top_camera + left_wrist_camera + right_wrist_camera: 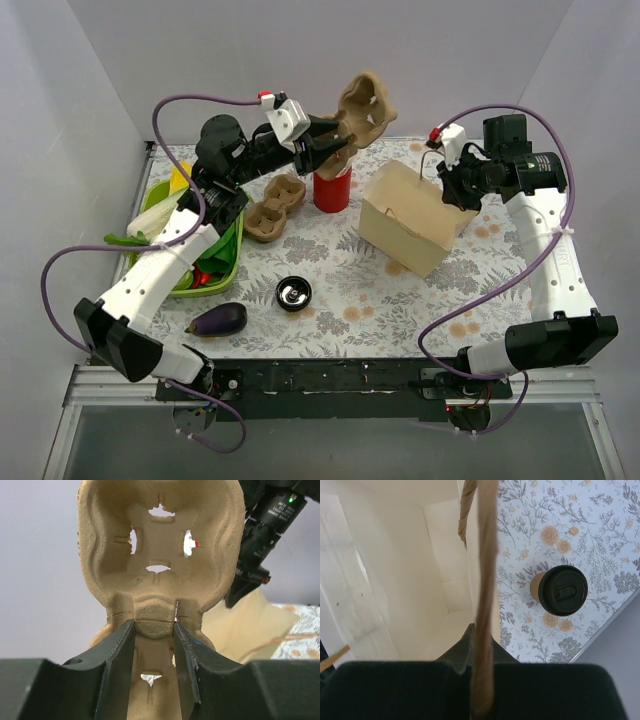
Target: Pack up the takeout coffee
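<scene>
The left gripper [335, 138] holds a beige moulded-pulp cup carrier [366, 105] aloft above a red cup [332, 190]. The right gripper [455, 198] sits at the rim of a tan paper bag [405, 225] standing open on the floral-patterned table [400, 310].

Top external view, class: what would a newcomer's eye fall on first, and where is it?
The beige cup carrier, held aloft at the back by the left gripper, near the red cup. Next, the tilted paper bag on the right, its rim pinched by the right gripper; the lidded takeout coffee stands beside it.
</scene>
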